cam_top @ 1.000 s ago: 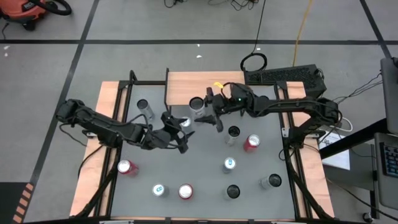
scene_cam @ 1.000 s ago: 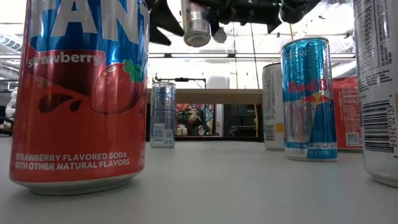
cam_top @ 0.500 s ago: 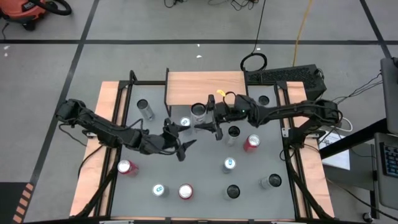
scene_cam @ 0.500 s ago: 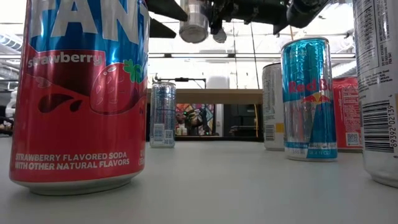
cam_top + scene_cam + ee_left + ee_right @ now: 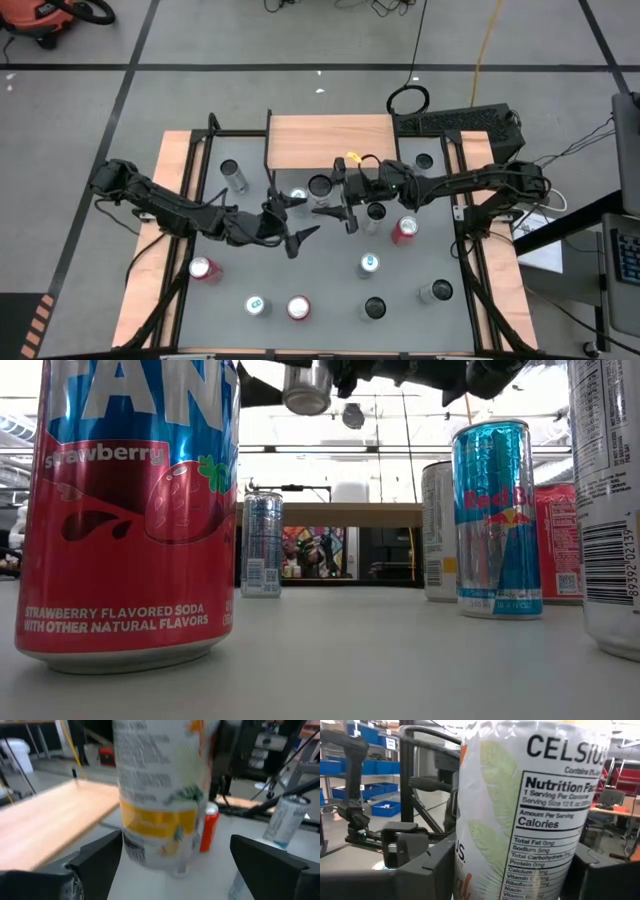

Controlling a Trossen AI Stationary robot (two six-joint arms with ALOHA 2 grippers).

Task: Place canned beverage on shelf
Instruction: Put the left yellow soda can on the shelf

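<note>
A white Celsius can (image 5: 320, 185) hangs in the air near the middle of the table, and my right gripper (image 5: 330, 192) is shut on it. The low view shows its bottom (image 5: 307, 392) high above the tabletop. Left of it my left gripper (image 5: 303, 216) stands open. In the left wrist view the can (image 5: 160, 795) shows between its spread fingers, touching neither. The shelf (image 5: 330, 140), a wooden top on black legs, stands at the table's far edge, beyond the can. My right gripper pinches the can's side wall (image 5: 470, 850) between its two fingers (image 5: 427, 867), one on either side of the label. The fingers come in about level from the table's right side. The can stands upright in the hold, lifted clear of the table.
Several cans stand about the table: red ones (image 5: 203, 268) (image 5: 298, 307) (image 5: 404, 230), a blue-topped one (image 5: 297, 197) by my left gripper, a dark one (image 5: 375, 212) under my right arm, a silver one (image 5: 233, 175) at far left. A strawberry soda can (image 5: 130, 510) fills the low view's left.
My right gripper has carried the can toward the table's near edge and a little left, away from the shelf, keeping it upright and clear of the table. My left gripper has swung its fingers round toward the can.
</note>
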